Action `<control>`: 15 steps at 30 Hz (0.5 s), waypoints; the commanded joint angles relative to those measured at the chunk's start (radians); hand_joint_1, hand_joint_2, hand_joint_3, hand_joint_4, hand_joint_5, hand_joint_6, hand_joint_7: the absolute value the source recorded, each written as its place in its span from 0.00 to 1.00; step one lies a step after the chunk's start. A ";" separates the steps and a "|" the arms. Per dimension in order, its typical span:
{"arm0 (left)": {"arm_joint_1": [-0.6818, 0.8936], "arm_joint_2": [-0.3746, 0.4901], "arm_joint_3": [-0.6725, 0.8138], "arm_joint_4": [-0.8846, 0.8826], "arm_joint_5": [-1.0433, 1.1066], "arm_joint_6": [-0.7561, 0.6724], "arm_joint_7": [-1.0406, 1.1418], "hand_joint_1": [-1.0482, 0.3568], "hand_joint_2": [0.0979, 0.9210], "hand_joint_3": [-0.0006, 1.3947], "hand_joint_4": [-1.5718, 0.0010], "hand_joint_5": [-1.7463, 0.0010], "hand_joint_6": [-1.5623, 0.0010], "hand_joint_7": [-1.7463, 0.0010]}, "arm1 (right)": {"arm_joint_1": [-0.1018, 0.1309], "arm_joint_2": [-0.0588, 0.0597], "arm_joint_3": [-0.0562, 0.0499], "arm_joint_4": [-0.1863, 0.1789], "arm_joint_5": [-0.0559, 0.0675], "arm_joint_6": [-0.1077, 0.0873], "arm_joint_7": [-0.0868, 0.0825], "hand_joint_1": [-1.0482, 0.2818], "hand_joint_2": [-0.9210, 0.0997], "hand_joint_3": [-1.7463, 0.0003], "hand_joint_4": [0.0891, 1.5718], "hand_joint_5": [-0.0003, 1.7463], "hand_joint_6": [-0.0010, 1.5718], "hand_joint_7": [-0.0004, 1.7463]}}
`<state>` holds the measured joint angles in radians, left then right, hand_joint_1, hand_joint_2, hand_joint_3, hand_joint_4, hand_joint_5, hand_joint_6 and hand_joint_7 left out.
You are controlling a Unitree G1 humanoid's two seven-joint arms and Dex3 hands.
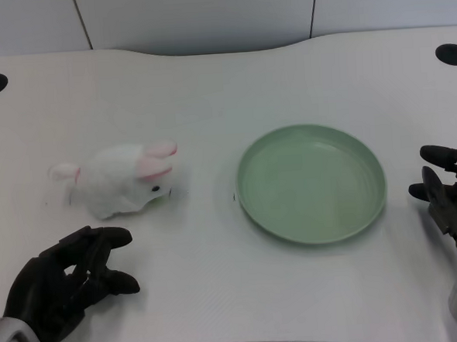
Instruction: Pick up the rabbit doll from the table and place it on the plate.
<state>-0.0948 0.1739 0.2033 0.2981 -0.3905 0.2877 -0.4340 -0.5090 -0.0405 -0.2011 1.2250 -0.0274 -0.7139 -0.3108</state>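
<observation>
White rabbit doll (124, 180) lies on the table (208, 87), left of the green plate (311, 183). Left hand (64, 282) sits near-left, just below it, fingers curled, holding nothing.

Left robot hand (65, 286) at lower left, low over the table (221, 295), fingers (108, 239) loosely curled and apart, holding nothing. Silver wrist just behind it, mostly cropped. Contact with the surface unclear.
</observation>
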 commanded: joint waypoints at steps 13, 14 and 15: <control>-0.011 0.008 0.004 0.022 0.001 -0.049 -0.032 0.34 1.00 0.31 0.64 0.16 0.56 0.45 | -0.003 -0.003 0.016 -0.008 -0.002 0.011 -0.016 0.65 0.00 0.86 0.51 0.48 0.49 0.38; -0.007 0.010 0.005 0.020 0.002 -0.064 -0.040 0.33 1.00 0.31 0.64 0.16 0.57 0.45 | -0.005 -0.002 0.017 -0.007 -0.002 0.015 -0.018 0.65 0.00 0.86 0.52 0.48 0.50 0.38; -0.005 0.011 0.006 0.017 0.003 -0.077 -0.047 0.32 1.00 0.30 0.62 0.19 0.55 0.47 | -0.007 -0.002 0.017 -0.006 0.000 0.019 -0.017 0.65 0.00 0.86 0.51 0.48 0.50 0.38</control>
<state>-0.1036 0.1721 0.2019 0.3135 -0.3892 0.2345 -0.4630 -0.5092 -0.0370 -0.1820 1.2218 -0.0249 -0.7046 -0.3200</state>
